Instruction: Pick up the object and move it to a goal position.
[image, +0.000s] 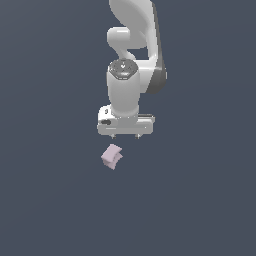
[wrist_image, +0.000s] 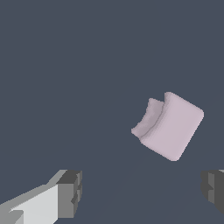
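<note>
Gripper (image: 125, 136) is spread wide, nothing between the fingers, pointing straight down off the white arm (image: 125, 85). Ext view: only the two short finger tips show under the white hand body, one toward that view's left, one toward its right, well apart. Object (image: 112, 156) sits on the dark floor (image: 50, 200) just below the gripper in the picture, closer to the left finger tip than the right, not touching either. It's a small pale pink-lilac chunk, blocky, tilted, w/ a notch on one side. Wrist view: object (wrist_image: 170, 127) lies flat on the floor, big rounded slab w/ a smaller lip next to it, groove between them. Both fingers (wrist_image: 70, 192) show at the frame edge, dark grey pads, wide gap, object clear of both. Can't tell gripper height above the floor.
</note>
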